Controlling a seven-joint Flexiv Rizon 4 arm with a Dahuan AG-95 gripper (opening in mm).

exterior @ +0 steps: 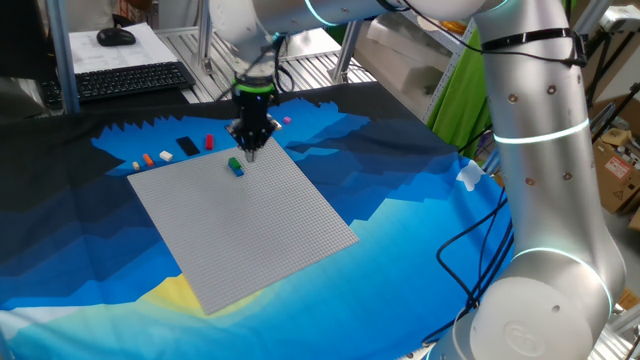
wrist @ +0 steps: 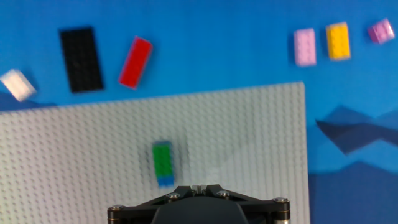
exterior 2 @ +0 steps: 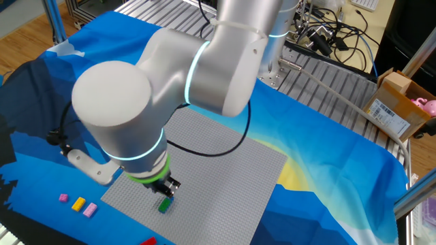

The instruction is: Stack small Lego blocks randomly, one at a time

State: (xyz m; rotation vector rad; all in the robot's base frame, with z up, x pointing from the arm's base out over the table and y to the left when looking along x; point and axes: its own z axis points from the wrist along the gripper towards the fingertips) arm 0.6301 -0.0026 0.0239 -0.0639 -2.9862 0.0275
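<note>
A blue patterned cloth (exterior: 400,230) covers the bench, with a grey studded baseplate (exterior: 250,225) on it. The gripper (exterior: 251,150) hovers above the baseplate's far edge; it is closed. A green brick on a blue one (wrist: 163,164) sits on the baseplate. A red brick (wrist: 135,62), a black plate (wrist: 81,59), a white brick (wrist: 18,84), a pink brick (wrist: 305,47), a yellow brick (wrist: 338,41) and a purple brick (wrist: 380,31) lie on the cloth.

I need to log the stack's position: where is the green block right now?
In the hand view the green block sits on a blue block on the grey baseplate, below the red block and just ahead of the gripper.
</note>
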